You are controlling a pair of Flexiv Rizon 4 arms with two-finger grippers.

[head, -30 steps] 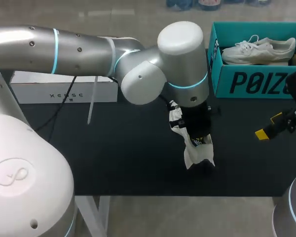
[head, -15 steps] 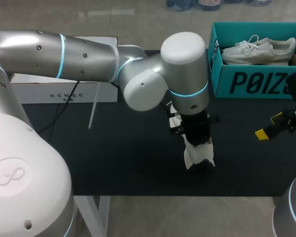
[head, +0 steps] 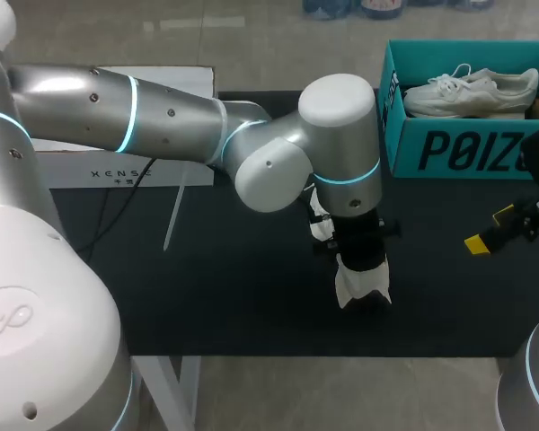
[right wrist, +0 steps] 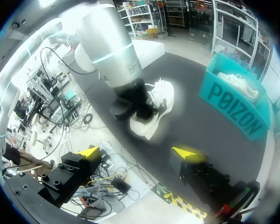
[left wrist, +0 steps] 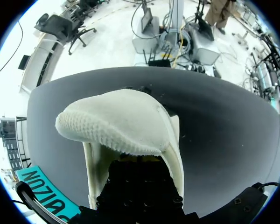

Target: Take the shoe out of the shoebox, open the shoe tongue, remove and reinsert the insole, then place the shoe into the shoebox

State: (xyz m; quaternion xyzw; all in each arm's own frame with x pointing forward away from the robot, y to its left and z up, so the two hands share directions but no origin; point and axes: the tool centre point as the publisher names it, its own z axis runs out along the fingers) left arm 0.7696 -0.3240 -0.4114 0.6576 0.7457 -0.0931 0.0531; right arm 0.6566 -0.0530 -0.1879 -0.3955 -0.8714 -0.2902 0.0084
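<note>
- Near the middle of the black tabletop (head: 234, 287), the left arm (head: 162, 117) reaches in from the left and points its left tool (head: 357, 256) straight down onto a white shoe (head: 359, 283).
- From the left wrist view, the shoe's heel lies ahead of the tool, and the tool's black body sits at the shoe's opening, between its pale side walls.
- The left tool is closed.
- The shoe rests on the tabletop.
- At the far right corner of the tabletop stands the teal shoebox (head: 449, 148), open at the top and well apart from the white shoe.
- Inside the shoebox a second shoe (head: 472, 90), also white, lies on its side with its laces showing.
- Over the right edge of the tabletop hangs the right tool (right wrist: 139, 153), its two yellow tips spread wide apart with nothing between them; it is on the near side of the shoebox and clear of both shoes.
- Along the far left of the tabletop lies a long white box (head: 117, 166), partly covered by the left arm.
</note>
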